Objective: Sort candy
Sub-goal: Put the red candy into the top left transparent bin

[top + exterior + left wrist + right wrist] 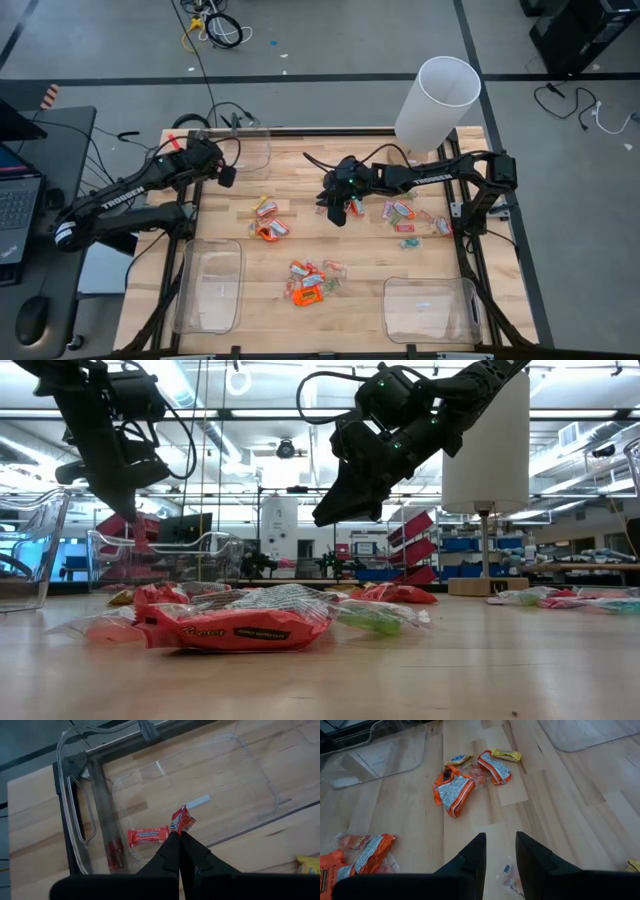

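A grey floor [330, 45] is spreading out around the wooden table [330, 240], with dark seams crossing it. Beyond the table's far edge, cables [215, 25] are lying tangled on that floor. Beside the table, on the left arm's side, a dark desk [40, 160] is carrying a laptop [15, 205] and a mouse [30, 320]. In the low view, ceiling lights [570, 435] are glowing over the room behind the table, where blue shelving [480, 545] is standing.
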`<act>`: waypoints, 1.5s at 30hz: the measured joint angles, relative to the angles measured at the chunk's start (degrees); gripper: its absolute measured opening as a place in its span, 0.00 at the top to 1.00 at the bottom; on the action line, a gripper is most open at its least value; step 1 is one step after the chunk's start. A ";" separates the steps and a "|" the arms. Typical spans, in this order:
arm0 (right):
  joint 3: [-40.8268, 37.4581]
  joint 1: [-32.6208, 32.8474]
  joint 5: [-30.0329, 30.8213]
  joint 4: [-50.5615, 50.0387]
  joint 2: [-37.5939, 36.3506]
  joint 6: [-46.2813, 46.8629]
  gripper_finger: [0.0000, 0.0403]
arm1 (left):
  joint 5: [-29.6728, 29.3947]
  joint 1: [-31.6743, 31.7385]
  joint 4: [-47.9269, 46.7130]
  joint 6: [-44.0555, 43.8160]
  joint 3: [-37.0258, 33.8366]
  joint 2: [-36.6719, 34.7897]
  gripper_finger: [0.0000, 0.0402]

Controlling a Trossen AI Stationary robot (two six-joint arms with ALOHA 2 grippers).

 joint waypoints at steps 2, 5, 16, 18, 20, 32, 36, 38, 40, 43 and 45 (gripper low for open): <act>0.00 0.00 0.00 0.01 0.00 0.00 0.77 | -0.06 0.00 -0.04 -0.59 0.00 0.41 1.00; 0.00 0.02 0.00 0.01 0.00 0.00 0.77 | -0.47 -0.01 -0.02 -0.80 0.00 1.54 1.00; 0.00 0.00 -0.01 -0.01 0.00 0.00 0.77 | -1.74 -0.02 0.09 -1.08 0.00 5.69 1.00; 0.00 0.00 -0.01 0.00 0.00 0.01 0.77 | -1.74 -0.02 0.11 -1.08 0.00 6.59 1.00; 0.00 0.00 -0.02 -0.01 0.00 0.02 0.77 | -1.72 -0.01 0.12 -1.08 0.00 7.55 1.00; 0.00 0.00 0.00 -0.01 0.00 0.20 0.77 | -1.74 -0.02 0.11 -1.11 0.00 9.41 1.00; 0.00 0.01 -0.01 -0.01 0.00 0.20 0.77 | -1.74 -0.02 0.07 -1.12 0.00 9.41 1.00; 0.00 0.01 0.00 -0.01 0.00 0.20 0.77 | -1.74 0.00 0.04 -1.10 0.00 9.41 1.00; 0.00 0.01 0.00 -0.01 0.00 0.20 0.77 | -1.72 -0.02 0.02 -1.12 0.00 9.41 1.00; 0.00 0.02 -0.01 -0.01 0.00 0.20 0.77 | -1.58 -0.02 0.02 -1.12 0.00 9.41 1.00; 0.00 0.02 0.00 -0.01 0.00 0.20 0.77 | -1.32 -0.02 0.00 -1.13 0.00 9.41 1.00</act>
